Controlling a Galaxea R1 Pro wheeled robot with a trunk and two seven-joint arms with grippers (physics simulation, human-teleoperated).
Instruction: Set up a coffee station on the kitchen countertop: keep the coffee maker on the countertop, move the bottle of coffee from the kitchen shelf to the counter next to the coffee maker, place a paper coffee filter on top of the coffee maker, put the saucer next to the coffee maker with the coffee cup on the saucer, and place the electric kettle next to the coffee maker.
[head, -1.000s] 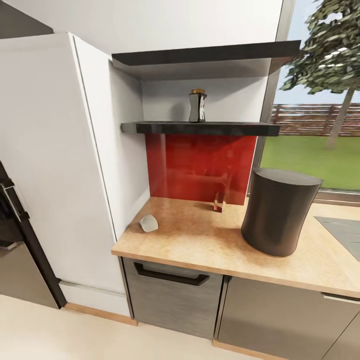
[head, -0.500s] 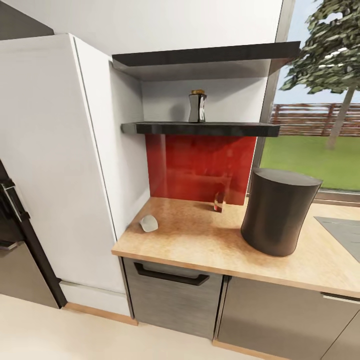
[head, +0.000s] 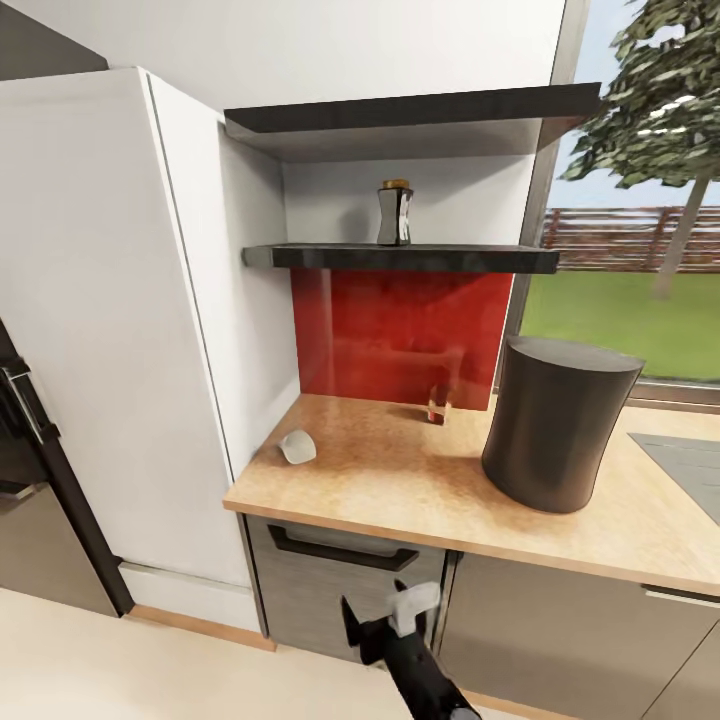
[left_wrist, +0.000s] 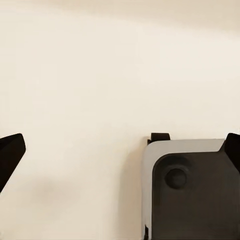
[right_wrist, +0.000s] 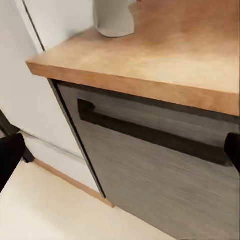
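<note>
The coffee maker (head: 558, 425) stood on the surface (head: 400, 480); the bottle of coffee (head: 395, 212) waited on the kitchen shelf (head: 400, 257), far above the right gripper (head: 385, 612), jaws apparently apart; the rest remained undone.

The arm (head: 425, 680) is matte black, its gripper (head: 385, 620) showing one black finger and a white block beside it.

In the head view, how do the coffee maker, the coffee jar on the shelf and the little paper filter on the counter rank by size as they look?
1. Coffee maker, by far.
2. Bottle of coffee.
3. Paper coffee filter, though it sits nearer the camera than the jar, so these two are close.
</note>
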